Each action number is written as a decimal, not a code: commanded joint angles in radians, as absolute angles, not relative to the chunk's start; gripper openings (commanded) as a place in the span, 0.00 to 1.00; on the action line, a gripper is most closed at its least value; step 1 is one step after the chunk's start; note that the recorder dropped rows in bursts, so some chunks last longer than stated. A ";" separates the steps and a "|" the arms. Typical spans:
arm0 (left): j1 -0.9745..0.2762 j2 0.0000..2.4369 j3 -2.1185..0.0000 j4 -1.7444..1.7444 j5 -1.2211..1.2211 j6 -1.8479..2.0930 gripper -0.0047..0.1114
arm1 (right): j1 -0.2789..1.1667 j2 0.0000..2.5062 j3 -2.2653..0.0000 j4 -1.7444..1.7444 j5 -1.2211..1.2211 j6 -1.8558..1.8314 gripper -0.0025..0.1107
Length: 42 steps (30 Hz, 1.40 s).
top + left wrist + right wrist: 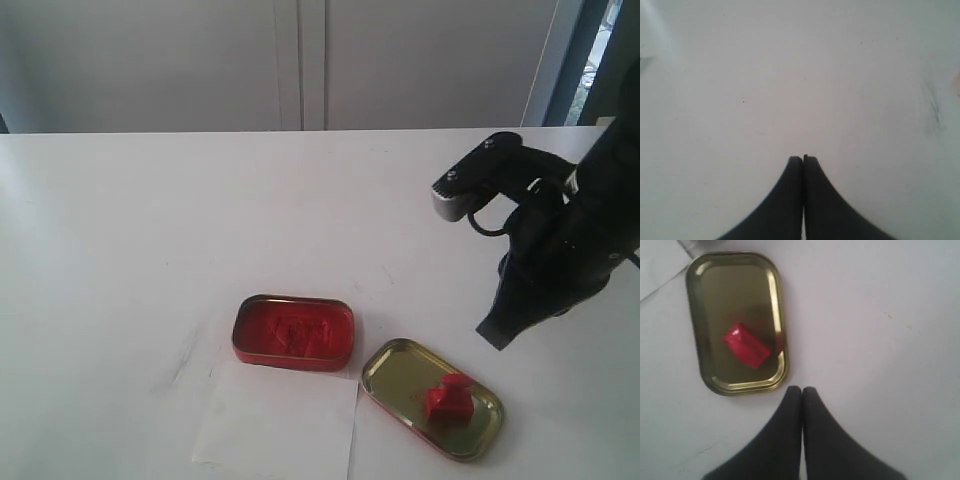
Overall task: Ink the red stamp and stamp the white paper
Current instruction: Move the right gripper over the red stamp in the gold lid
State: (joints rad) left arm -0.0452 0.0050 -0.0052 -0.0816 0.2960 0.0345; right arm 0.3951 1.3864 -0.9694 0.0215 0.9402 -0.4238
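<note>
The red stamp (448, 398) (746, 346) lies inside the gold tin lid (395, 372) (730, 280) at the front right of the table. The white paper (280, 425) lies flat in front of the open red ink tin (293, 331); I see no print on it. My right gripper (493, 335) (801, 389) hangs shut and empty above the table, just right of the lid. The left wrist view shows my left gripper (803, 158) shut and empty over bare table; the exterior view does not show it.
A white table (150, 230) carries everything. Behind it stand pale cabinet doors (300, 60). A corner of the paper (660, 262) shows beside the lid in the right wrist view.
</note>
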 commanded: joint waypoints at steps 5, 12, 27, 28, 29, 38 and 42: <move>-0.043 0.000 0.000 -0.085 0.291 0.033 0.04 | 0.465 1.388 -0.977 0.055 0.948 -0.578 0.02; -0.043 0.000 0.000 -0.085 0.291 0.033 0.04 | 0.487 1.388 -0.975 0.088 0.970 -0.665 0.02; -0.043 0.000 0.000 -0.085 0.291 0.033 0.04 | 0.487 1.388 -0.870 0.159 0.896 -0.816 0.02; -0.043 0.000 0.000 -0.085 0.291 0.033 0.04 | 0.487 1.388 -0.865 0.161 0.887 -0.822 0.02; -0.043 0.000 0.000 -0.085 0.291 0.033 0.04 | 0.487 1.389 -0.854 0.163 0.878 -0.850 0.03; -0.043 0.000 0.000 -0.085 0.291 0.033 0.04 | 0.487 1.491 -0.851 0.185 0.859 -0.919 0.22; -0.043 0.000 0.000 -0.085 0.291 0.033 0.04 | 0.487 1.493 -0.857 0.185 0.859 -0.922 0.32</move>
